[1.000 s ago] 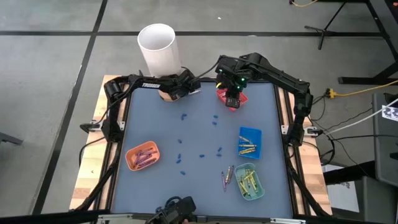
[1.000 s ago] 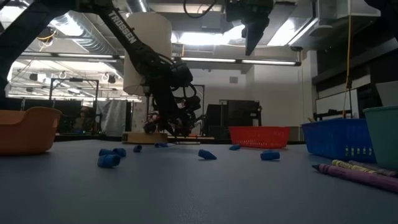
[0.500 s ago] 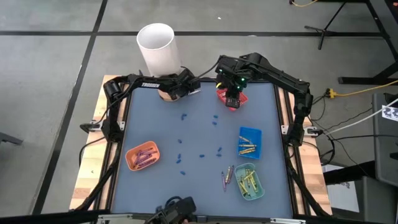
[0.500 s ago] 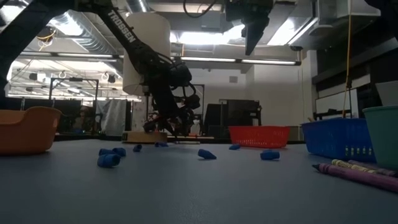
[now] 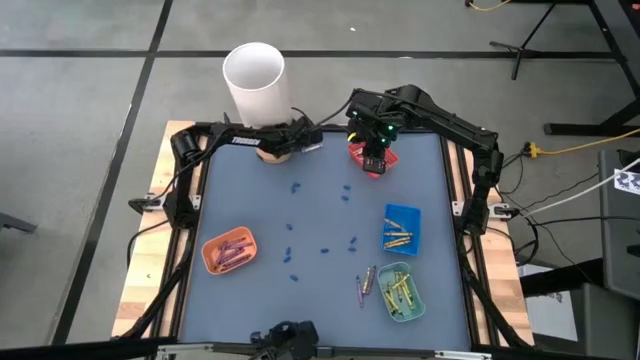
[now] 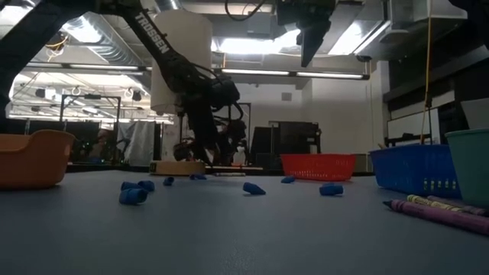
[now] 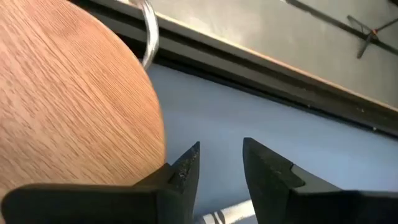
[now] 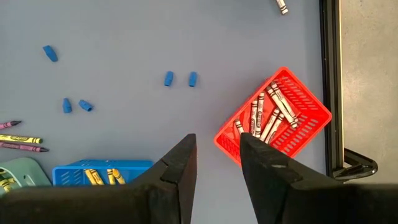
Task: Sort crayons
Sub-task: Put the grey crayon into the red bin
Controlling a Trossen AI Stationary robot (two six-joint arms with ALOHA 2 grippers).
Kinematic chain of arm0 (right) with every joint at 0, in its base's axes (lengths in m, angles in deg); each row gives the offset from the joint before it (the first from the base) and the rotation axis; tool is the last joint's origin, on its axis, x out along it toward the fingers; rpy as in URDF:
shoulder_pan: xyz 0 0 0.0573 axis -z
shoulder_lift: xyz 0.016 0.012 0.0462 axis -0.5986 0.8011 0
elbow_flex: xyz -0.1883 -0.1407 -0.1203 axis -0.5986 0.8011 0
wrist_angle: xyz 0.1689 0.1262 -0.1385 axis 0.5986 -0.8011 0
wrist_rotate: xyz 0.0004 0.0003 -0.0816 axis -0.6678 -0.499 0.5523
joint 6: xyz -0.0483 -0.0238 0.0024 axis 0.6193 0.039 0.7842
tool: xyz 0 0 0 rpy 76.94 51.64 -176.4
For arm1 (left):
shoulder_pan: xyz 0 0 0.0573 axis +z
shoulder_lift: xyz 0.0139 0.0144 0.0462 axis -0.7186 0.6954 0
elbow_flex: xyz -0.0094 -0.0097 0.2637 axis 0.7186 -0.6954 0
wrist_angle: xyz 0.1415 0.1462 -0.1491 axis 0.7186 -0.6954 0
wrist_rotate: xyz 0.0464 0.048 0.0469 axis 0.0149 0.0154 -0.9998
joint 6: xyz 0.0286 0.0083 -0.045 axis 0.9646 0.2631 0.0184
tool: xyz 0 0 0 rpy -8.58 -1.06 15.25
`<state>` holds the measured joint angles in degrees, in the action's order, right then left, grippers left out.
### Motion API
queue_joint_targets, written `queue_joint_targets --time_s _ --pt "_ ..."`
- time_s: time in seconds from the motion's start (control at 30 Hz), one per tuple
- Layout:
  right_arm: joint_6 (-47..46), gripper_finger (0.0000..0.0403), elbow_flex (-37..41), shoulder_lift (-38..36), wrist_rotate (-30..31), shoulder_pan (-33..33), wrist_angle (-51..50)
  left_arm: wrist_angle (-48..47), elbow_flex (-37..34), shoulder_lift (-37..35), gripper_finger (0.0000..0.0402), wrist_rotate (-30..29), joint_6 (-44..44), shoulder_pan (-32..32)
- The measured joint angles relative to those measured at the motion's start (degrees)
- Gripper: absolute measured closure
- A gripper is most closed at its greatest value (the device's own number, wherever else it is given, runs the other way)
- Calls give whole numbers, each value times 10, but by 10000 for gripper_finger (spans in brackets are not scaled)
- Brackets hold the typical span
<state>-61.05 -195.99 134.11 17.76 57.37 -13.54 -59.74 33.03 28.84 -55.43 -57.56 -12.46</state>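
Both arms are working at the table's far edge, fingers parted and grasping nothing.

The left gripper is hanging low beside the wooden disc, with one silver crayon lying under its fingers; closing off-line could roll that crayon away or nudge the disc. The right gripper is hovering above the red tray of silver crayons. Three loose crayons are lying on the table beside the green tray, and the blue bits could be mistaken for them.
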Motion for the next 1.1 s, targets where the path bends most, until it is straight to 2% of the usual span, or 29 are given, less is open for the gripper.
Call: queue_joint_targets --time_s 0.17,0.47,0.77,1.1 --pt "0 281 0 0 0 0 0 8 0 0 294 3 -4 -2" --pt "0 281 0 0 0 0 0 15 3 -6 294 125 -1 29" --pt "0 281 0 0 0 0 0 10 3 -5 294 139 -2 28" --pt "0 281 0 0 0 0 0 18 4 -2 294 185 -27 6"
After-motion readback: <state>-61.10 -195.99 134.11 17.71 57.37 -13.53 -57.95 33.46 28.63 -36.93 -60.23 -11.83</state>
